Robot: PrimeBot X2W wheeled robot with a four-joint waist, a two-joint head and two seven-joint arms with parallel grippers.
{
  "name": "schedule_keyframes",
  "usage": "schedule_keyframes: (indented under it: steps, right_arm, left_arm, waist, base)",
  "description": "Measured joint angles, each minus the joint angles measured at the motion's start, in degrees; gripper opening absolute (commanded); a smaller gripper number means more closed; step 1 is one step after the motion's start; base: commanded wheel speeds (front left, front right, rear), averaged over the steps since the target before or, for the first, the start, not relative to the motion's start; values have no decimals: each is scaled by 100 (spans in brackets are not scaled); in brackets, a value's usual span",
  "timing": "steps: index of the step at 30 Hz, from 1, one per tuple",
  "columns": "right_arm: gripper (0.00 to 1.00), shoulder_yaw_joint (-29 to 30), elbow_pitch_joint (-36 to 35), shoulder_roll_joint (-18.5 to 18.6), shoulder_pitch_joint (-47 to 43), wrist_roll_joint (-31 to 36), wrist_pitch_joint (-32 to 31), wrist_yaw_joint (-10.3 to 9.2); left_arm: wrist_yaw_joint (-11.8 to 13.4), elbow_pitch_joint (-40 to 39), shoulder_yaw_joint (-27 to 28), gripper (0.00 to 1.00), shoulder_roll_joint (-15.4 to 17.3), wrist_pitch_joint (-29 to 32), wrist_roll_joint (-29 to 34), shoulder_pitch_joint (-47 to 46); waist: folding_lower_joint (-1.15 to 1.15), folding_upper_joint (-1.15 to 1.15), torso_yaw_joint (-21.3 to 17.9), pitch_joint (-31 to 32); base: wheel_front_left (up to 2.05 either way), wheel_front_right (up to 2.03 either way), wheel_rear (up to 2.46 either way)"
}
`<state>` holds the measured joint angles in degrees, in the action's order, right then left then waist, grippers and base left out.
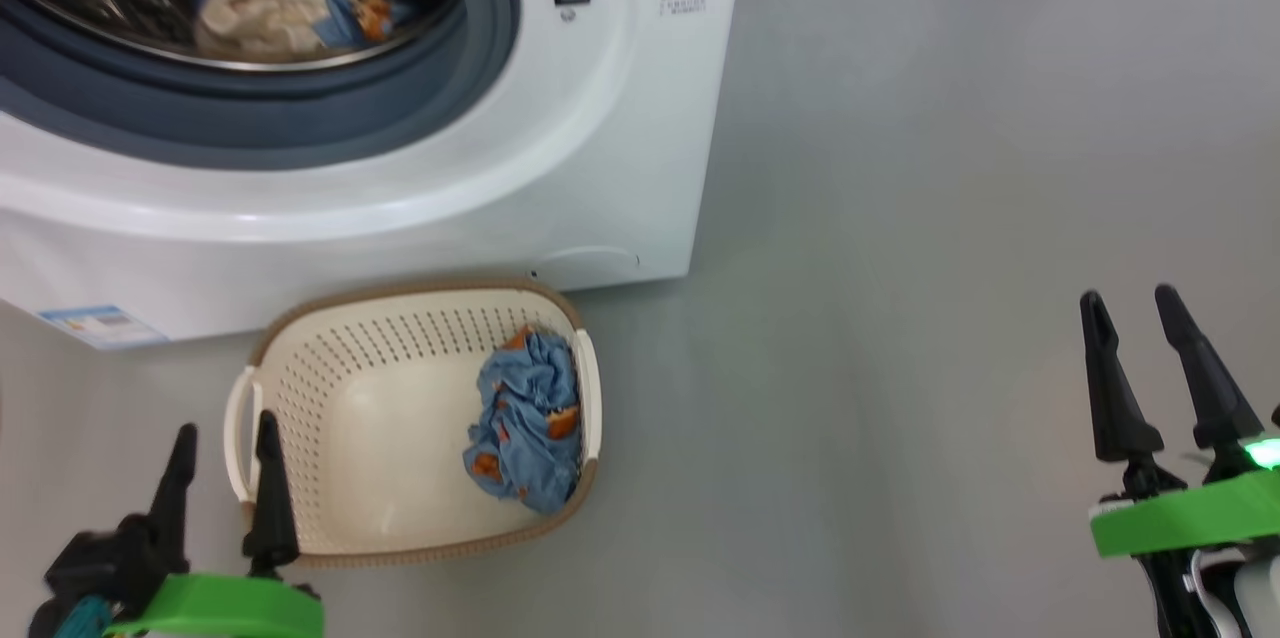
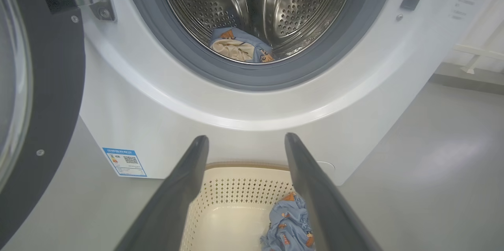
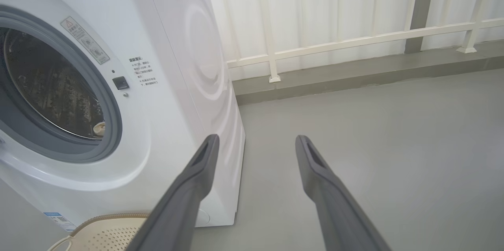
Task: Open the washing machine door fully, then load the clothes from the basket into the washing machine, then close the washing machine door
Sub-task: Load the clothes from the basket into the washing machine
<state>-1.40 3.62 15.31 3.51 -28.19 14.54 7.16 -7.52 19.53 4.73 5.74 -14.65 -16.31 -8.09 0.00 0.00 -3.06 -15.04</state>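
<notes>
Washing machine door (image 2: 47, 85) open, load split.
Left gripper (image 1: 226, 423) and right gripper (image 1: 1128, 294) spread wide, both empty; clothes (image 1: 525, 418) in basket (image 1: 400, 338), more in drum (image 2: 299, 7).

No wording is legible. The washing machine (image 2: 157, 97) front bears a blue label (image 2: 124, 162) with a QR code (image 2: 130, 159), small printed lines (image 3: 143, 71), and a grey sticker (image 3: 84, 40) showing a warning triangle.

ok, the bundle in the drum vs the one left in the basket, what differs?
Place: the drum bundle lies on the drum floor; the basket garment sits against the basket wall on the robot's right.
Look: the drum bundle shows cream-white fabric among the blue; the basket garment shows none.
Shared: crumpled light-blue cloth with orange patches.
</notes>
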Motion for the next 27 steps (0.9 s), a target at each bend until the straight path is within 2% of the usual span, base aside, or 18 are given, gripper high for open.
schedule_keyframes:
  steps: [9,17,21,27]
  right_arm:
    - [100,-9,-38,-143,489,10,0,0]
    - [100,-66,-65,-281,860,49,0,0]
    - [100,-116,-103,-319,1074,49,0,0]
    - [100,-200,-142,-433,1397,49,0,0]
  left_arm:
    - [0,1063,-413,100,16,1,-233,-790]
    - [0,2027,-939,100,188,2,-355,-1607]
    - [1,2538,-1294,100,305,2,-506,-2056]
    - [0,3342,-2129,100,474,1,-721,-2910]
  waist:
    - [0,0,-89,-676]
    - [0,0,-204,-1242]
    - [0,0,-275,-1535]
    - [0,0,-399,-2005]
  base:
    - [0,0,0]
    - [0,0,0]
    - [0,0,0]
    - [0,0,0]
